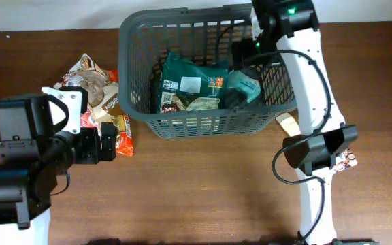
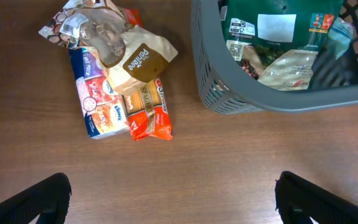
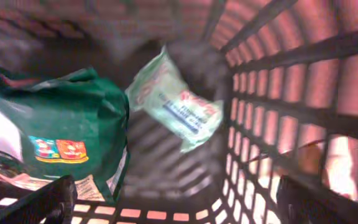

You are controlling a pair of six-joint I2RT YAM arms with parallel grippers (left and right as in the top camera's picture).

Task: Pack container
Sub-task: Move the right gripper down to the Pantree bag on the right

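a brown wooden table (image 1: pixel 203 184) shows in the left wrist and overhead views, its surface bare between the two arms. the container (image 1: pixel 182 126), a dark grey slotted basket, stands at the far middle of the table.

the left gripper (image 2: pixel 173 205) hangs over bare wood with its fingers spread wide and nothing between them. ahead of its left finger lies a pile of snacks that touch and overlap one another. nearest is an orange-red packet (image 2: pixel 148 112), with a blue and white packet (image 2: pixel 98 99) just beside it. beyond them are a brown pouch (image 2: pixel 138 59) and, farthest off, a crumpled packet (image 2: pixel 82 25). ahead of the right finger is the container's near corner, close beside the pile, with a strip of table between.

the right gripper (image 3: pixel 179 208) is down inside the container, fingers released and wide apart, holding nothing. the view is blurred. straight ahead between the fingers, clear of both, is a pale green packet (image 3: pixel 179 102); whether it rests flat on the bottom cannot be told. a dark green bag (image 3: pixel 61 124) lies ahead of the left finger, its edge close to the pale packet. the lattice wall runs close along the right finger's side.

from overhead, the white right arm (image 1: pixel 312 88) crosses the container's right end and hides that corner. a tan item (image 1: pixel 288 122) shows just beside the container there, partly covered by the arm. a small packet (image 1: pixel 349 161) lies by the arm's lower joint.
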